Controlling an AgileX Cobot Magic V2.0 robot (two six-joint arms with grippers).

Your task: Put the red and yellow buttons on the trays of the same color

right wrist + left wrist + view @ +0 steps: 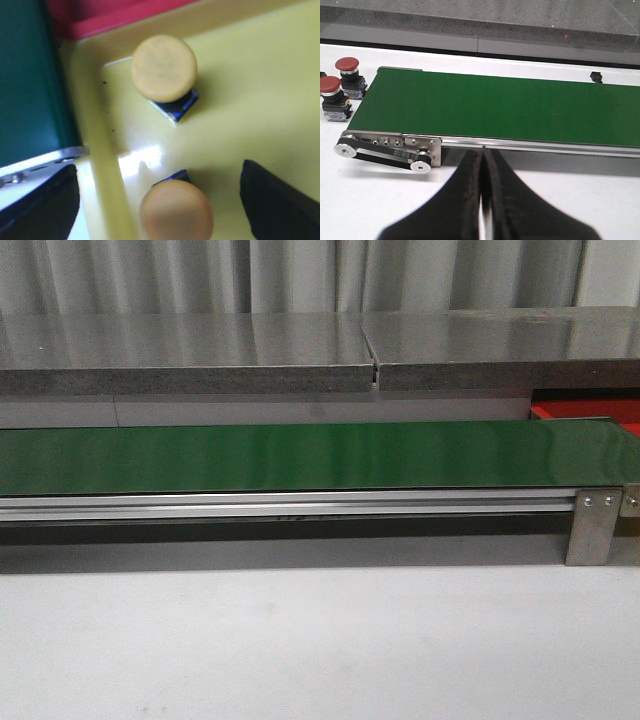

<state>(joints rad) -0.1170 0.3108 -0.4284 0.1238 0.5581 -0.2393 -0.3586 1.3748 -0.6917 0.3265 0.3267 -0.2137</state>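
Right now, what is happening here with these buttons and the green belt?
A two-arm robot is sorting buttons by colour. The right gripper is open over the yellow tray, where two yellow buttons already stand; one of them is between its fingers. The left gripper is shut and empty, near the end of the green belt. Two red buttons wait beside that end. The belt carries nothing.
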